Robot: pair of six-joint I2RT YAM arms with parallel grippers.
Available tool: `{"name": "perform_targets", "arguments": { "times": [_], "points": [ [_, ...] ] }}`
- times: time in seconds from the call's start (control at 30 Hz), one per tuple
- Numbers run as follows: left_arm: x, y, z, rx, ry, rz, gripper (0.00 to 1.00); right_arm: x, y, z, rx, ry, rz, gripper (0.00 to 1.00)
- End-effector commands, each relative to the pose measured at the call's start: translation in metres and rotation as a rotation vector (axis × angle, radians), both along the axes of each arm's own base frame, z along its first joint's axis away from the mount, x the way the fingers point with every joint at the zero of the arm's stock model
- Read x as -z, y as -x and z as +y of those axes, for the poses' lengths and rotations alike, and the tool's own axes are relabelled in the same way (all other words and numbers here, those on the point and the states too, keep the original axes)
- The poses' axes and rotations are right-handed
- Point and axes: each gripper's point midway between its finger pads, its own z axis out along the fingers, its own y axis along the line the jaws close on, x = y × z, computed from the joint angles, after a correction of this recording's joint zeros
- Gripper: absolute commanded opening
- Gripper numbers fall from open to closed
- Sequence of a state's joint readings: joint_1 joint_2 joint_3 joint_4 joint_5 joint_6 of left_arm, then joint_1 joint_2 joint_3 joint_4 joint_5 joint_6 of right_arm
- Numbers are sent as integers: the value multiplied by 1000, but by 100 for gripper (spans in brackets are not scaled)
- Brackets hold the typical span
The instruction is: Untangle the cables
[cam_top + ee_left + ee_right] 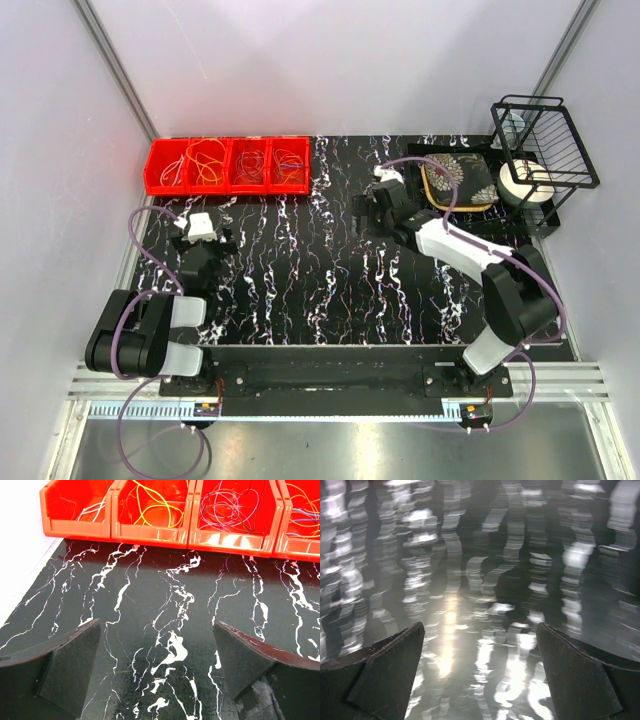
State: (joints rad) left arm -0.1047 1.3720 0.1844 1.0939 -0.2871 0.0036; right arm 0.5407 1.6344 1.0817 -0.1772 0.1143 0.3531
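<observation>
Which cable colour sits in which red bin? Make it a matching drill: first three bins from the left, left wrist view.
Bins:
1. leftmost bin
2. second bin
3. third bin

Contents:
A. yellow cables
B. purple and black cables
C. white cables

Pairs: 1-C, 2-A, 3-B.
</observation>
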Motion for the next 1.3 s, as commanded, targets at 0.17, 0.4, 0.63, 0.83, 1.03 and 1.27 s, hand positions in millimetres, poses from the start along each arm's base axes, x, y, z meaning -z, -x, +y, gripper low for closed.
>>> {"name": "perform_targets", "arguments": {
  "times": [0.17,0.4,0.63,0.83,1.03,1.27],
  "points": [
    [-25,-9,-2,11,-2,-94,99,-59,-13,-125,318,288,-485,100],
    [-26,-9,-2,11,-2,-94,99,-68,-5,-186,402,348,-580,99],
    [-26,-9,-2,10,-3,-94,99,-57,5,-216,421,273,-648,100],
    [-26,-9,-2,11,-2,-95,99,-42,0,-228,420,207,-693,100],
    [-25,-9,-2,11,-3,-92,99,-21,-12,-247,394,129,-700,100],
    [-25,-9,-1,10,-3,-92,99,-2,-19,-240,296,90,-666,100]
  ]
}}
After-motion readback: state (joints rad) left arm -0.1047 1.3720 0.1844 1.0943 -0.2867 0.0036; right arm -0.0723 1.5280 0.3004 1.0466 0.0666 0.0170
